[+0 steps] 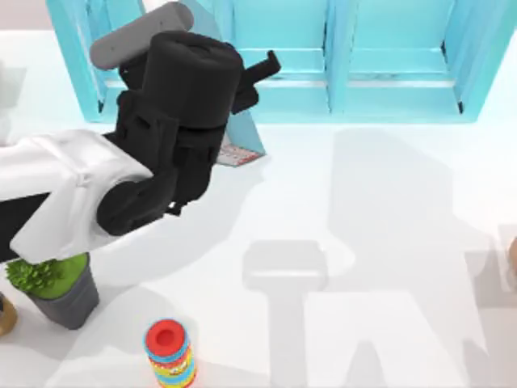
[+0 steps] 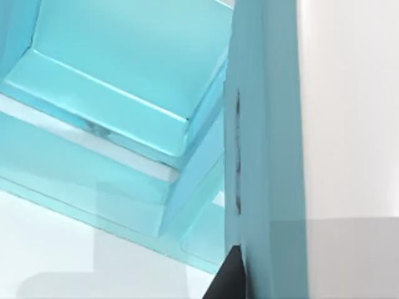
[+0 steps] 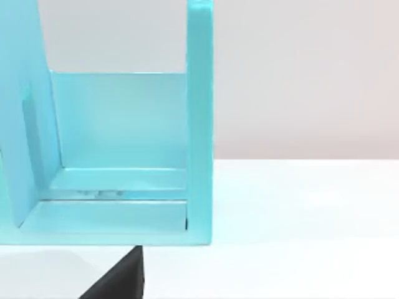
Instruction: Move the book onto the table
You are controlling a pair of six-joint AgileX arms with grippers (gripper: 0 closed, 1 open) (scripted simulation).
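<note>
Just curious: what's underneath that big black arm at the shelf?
Under the left gripper a teal book slants down to the white table, red-marked end lowest. Its middle part is covered by the arm.

Teal book point(image 1: 245, 139) tilted, red-marked end on white table point(image 1: 388, 242) by shelf.

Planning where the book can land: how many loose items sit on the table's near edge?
3: a potted plant at the left, a brown object cut off at the left edge, and a coloured ring stack right of the plant. More may sit beyond the frame.
</note>
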